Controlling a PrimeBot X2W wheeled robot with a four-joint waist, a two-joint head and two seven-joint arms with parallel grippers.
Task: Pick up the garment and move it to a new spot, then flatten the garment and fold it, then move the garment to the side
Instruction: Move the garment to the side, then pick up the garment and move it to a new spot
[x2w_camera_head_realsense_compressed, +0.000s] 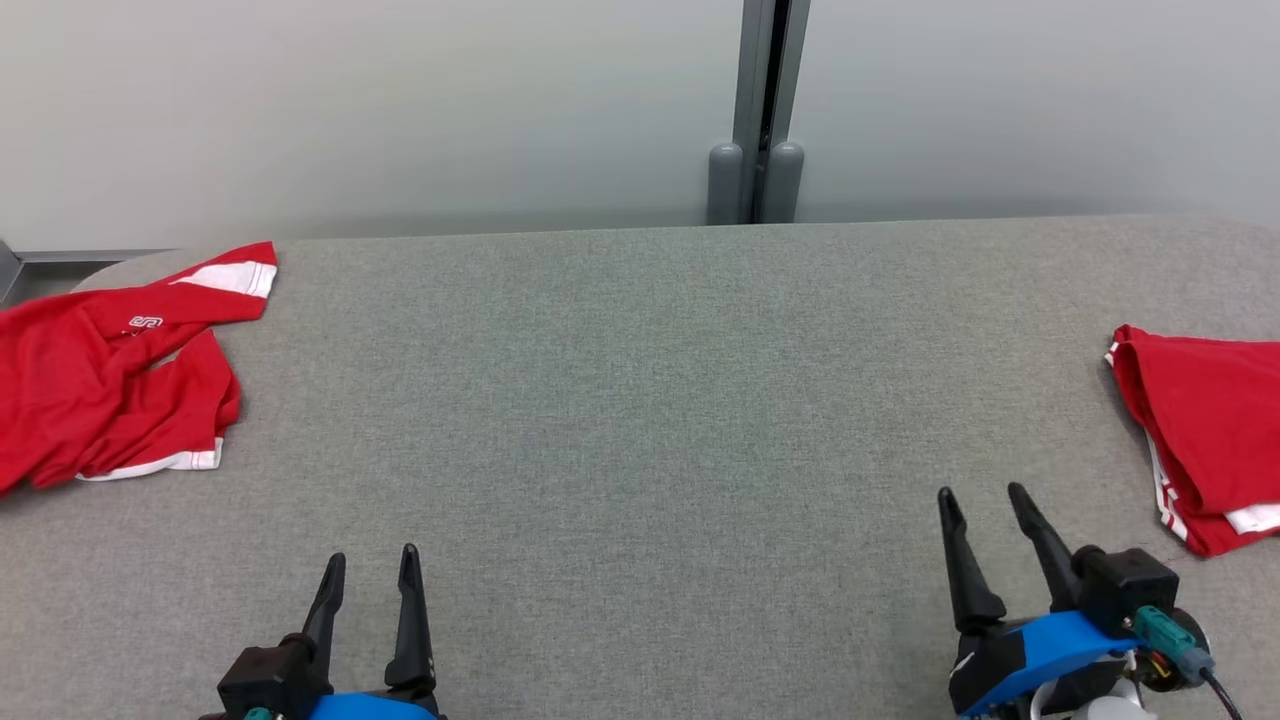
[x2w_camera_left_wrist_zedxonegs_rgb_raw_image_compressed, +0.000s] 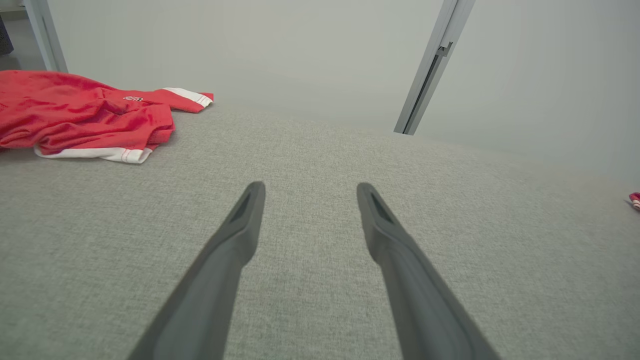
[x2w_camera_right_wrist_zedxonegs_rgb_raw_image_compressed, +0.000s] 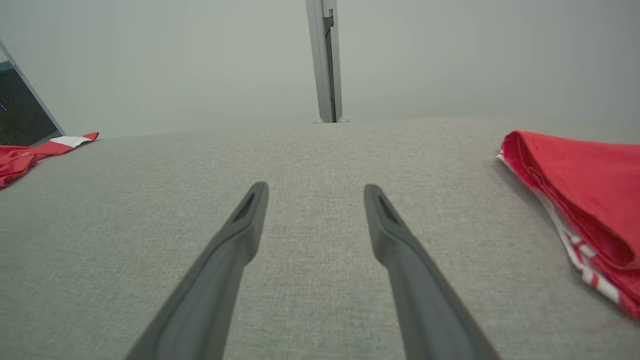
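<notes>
Red cloth lay in two places on the grey fabric-covered table (x2w_camera_head_realsense_compressed: 640, 400). The crumpled garment (x2w_camera_head_realsense_compressed: 110, 370) was bunched at the left edge of the head view, its white-trimmed hems askew. A folded garment (x2w_camera_head_realsense_compressed: 1210, 440) sat at the right edge in a neat stack. Judging by that, one piece looked finished and set aside, while the crumpled one seemed untouched: picking up, moving, flattening, folding and shifting aside all remained.

The left gripper (x2w_camera_head_realsense_compressed: 372, 555), at the lower left, and the right gripper (x2w_camera_head_realsense_compressed: 981, 491), at the lower right, both had their fingers spread with nothing between them, well apart from either piece of cloth.

Both garments were cut off by the frame edges, so their full outlines and type could not be told. The small logo on the crumpled one was unreadable.
</notes>
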